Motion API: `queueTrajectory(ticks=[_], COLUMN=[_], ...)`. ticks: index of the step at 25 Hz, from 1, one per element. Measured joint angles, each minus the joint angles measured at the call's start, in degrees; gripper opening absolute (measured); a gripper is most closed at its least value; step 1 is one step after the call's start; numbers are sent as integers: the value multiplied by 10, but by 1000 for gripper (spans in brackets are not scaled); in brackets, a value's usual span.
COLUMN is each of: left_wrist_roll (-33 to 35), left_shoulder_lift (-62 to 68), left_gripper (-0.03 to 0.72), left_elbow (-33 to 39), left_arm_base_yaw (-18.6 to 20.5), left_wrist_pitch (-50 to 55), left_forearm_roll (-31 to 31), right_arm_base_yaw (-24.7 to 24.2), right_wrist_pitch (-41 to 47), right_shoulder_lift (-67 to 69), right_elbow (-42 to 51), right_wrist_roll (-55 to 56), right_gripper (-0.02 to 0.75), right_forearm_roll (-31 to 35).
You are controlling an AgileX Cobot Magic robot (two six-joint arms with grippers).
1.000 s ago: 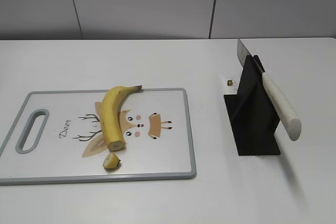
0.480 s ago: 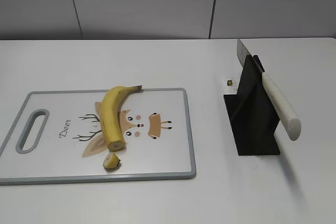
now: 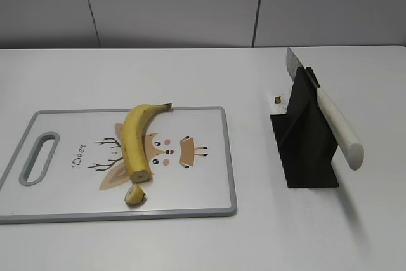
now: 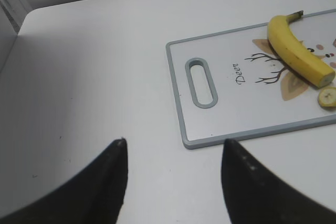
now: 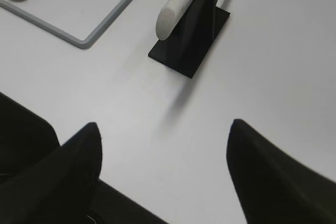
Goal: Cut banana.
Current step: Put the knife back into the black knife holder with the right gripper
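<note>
The yellow banana (image 3: 134,139) lies on the white cutting board (image 3: 203,188) with its near end cut flat. A small cut-off piece (image 3: 134,195) lies just in front of it. Both also show in the left wrist view: the banana (image 4: 294,51) and the piece (image 4: 328,97). The knife (image 3: 336,125), with a white handle, rests in a black stand (image 3: 304,144). My left gripper (image 4: 173,142) is open and empty above the bare table left of the board. My right gripper (image 5: 164,124) is open and empty near the table's front edge, in front of the stand (image 5: 191,40). Neither gripper shows in the exterior view.
The board (image 4: 252,108) has a grey rim, a handle slot (image 4: 201,82) at its left end and a deer picture. A small dark speck (image 3: 278,100) lies on the white table behind the stand. A grey wall stands behind the table.
</note>
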Motion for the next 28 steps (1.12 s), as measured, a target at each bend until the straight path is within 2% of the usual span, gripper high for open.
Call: queueTrajectory(ticks=[8, 16, 20, 28], left_wrist_roll=[-1, -1, -1, -1], left_shoulder_lift=[0, 0, 0, 0], left_gripper=[552, 552, 552, 551], left_elbow=[0, 0, 0, 0], left_arm_base_yaw=[0, 0, 0, 0], left_wrist_pitch=[0, 0, 0, 0], left_forearm_roll=[0, 1, 1, 1], right_arm_base_yaw=[0, -9, -61, -213], right_wrist_pitch=[1, 1, 1, 1], right_shoulder_lift=[-77, -84, -84, -84], right_elbow=[0, 0, 0, 0], right_wrist_roll=[0, 0, 0, 1], right_gripper=[561, 557, 552, 551], right_forearm_roll=[-1, 0, 0, 0])
